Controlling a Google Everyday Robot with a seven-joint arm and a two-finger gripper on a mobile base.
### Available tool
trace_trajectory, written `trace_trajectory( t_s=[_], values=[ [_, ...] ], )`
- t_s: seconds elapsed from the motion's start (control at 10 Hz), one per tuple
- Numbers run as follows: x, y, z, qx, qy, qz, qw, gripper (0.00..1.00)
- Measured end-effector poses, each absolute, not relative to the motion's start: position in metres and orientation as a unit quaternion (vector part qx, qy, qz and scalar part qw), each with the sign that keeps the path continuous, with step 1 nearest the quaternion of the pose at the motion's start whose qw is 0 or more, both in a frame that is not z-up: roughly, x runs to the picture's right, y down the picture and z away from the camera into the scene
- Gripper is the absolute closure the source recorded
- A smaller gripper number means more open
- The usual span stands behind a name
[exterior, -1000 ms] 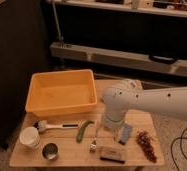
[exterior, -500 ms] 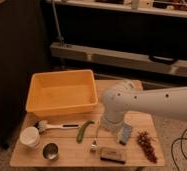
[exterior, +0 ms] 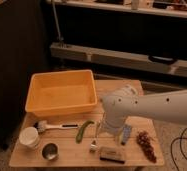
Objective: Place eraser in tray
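Hardly anything has moved: the end effector (exterior: 106, 133) still hangs open and empty just over the eraser (exterior: 112, 154) on the table (exterior: 72, 154), so the tray (exterior: 62, 108) waits

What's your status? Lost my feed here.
Gripper open, hovering just behind eraser. Eraser on table, not in tray. Blue sponge beside gripper.

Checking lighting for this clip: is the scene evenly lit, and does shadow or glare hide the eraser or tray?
Camera view: warm, dim light, dark background; the tray is the brightest thing, without glare. Camera view: the open gripper hangs above the table just behind the eraser, which lies dark but visible at the front edge.
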State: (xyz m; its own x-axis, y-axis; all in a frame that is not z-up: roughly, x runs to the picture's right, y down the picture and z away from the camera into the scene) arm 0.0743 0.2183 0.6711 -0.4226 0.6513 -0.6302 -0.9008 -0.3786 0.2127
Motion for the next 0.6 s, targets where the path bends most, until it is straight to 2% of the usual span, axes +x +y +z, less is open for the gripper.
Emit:
trace_trajectory(
  t_s=[0.4,0.6],
  values=[
    [0.067,0.218,0.658,-0.279,0.186,0.699,0.631,0.35],
    [0.051,0.219,0.649,-0.295,0.151,0.662,0.673,0.35]
  ],
)
